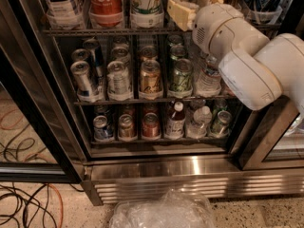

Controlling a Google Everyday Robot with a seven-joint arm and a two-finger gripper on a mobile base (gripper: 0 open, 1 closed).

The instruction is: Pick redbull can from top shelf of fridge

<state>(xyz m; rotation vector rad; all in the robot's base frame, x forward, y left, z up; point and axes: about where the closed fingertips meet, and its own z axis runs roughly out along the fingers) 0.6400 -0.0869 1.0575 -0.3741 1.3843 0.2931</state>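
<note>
The fridge stands open in front of me, with a steel base grille and wire racks of drinks. The top shelf carries drink cans in clear lane trays: a white-labelled one, a red Coca-Cola one and a white and green one. My gripper is at the top shelf, right of the white and green can, with the white arm coming in from the right. No redbull can shows on the top shelf; the gripper and arm hide what stands behind them.
The middle rack holds several cans: slim silver-blue ones at left, then gold and green ones. The bottom rack holds cans and small bottles. Cables lie on the floor at left. Crumpled clear plastic lies in front.
</note>
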